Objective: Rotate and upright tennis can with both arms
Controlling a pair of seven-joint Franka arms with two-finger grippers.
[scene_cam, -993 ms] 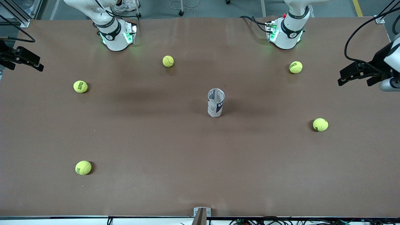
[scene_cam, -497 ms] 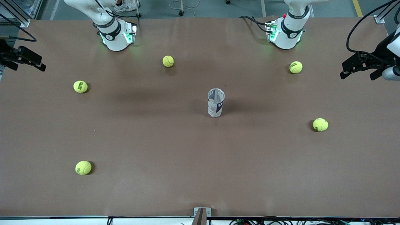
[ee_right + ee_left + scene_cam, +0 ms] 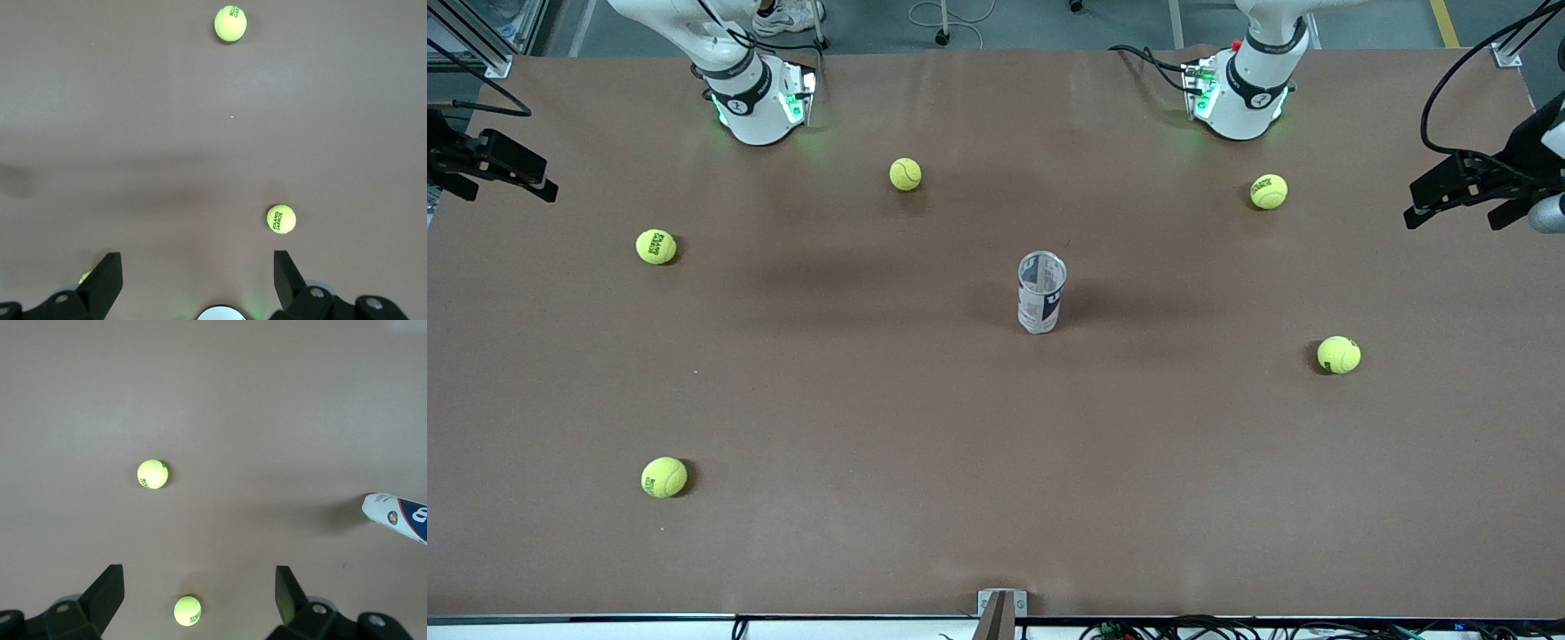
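Left end effector (image 3: 1449,191) hanging open over its desk (image 3: 925,427) end; right end effector (image 3: 503,169) likewise open. Tennis can (image 3: 1041,292) standing upright mid-desk, roughly equidistant, well apart.

The front view looks down steeply from high across the desk (image 3: 925,427), facing both arm bases and taking in the whole top. Each wrist view looks straight down from well above. The left wrist view shares the tennis can (image 3: 1041,292) (image 3: 398,518) with the front view.
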